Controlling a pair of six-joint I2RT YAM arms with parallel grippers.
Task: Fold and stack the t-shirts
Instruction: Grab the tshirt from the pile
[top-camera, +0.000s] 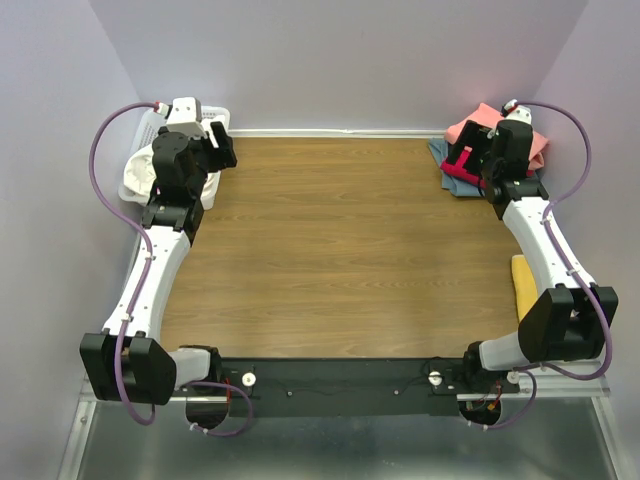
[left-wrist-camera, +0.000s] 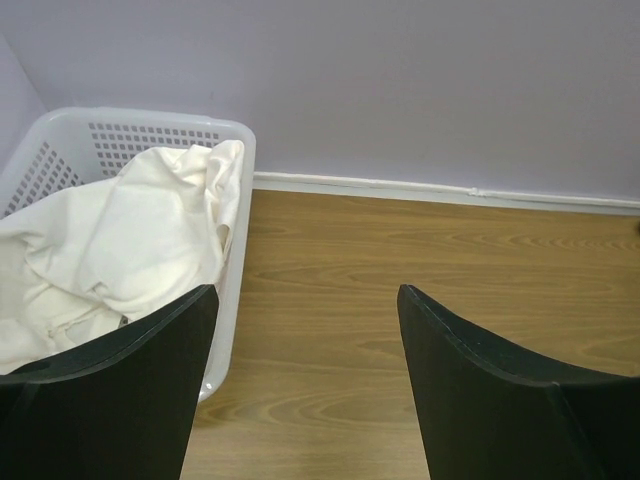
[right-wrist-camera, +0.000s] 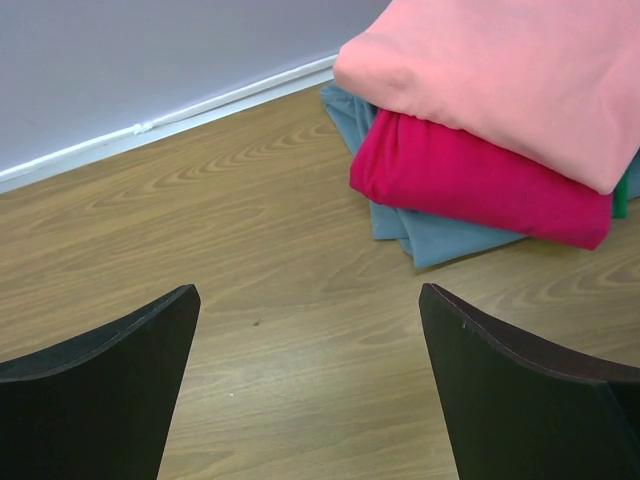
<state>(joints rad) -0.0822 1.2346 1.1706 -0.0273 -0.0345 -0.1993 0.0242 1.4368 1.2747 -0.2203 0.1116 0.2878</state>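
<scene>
Where the two arm bases (top-camera: 340, 385) are bolted at the near edge, the wooden table (top-camera: 340, 250) spreads away from them, with a yellow object (top-camera: 522, 285) lying at its right edge beside the right arm. Farther out, each arm reaches towards its own far corner. The left gripper (left-wrist-camera: 305, 290) hangs above the wood with its jaws spread wide and nothing between them. Its left finger (left-wrist-camera: 120, 390) overlaps the near wall of a white mesh basket (left-wrist-camera: 150, 125) in the wrist view, but I cannot tell whether the two are touching. That basket stands in the far left corner, and a crumpled white t-shirt (left-wrist-camera: 120, 240) fills it, one fold resting against the inside of the right wall. On the other side the right gripper (right-wrist-camera: 308, 288) is likewise wide open and holds nothing, with only bare wood under the gap. Just beyond it, in the far right corner, lies a folded stack: the grey-blue t-shirt (right-wrist-camera: 430, 235) rests on the table at the bottom, the crimson t-shirt (right-wrist-camera: 470, 175) lies on that, and the salmon-pink t-shirt (right-wrist-camera: 500, 70) is on top. A sliver of green cloth (right-wrist-camera: 625, 195) shows at the stack's right side. Behind both corners a white baseboard (left-wrist-camera: 450, 190) runs along the foot of the pale lilac wall (left-wrist-camera: 400, 80).
</scene>
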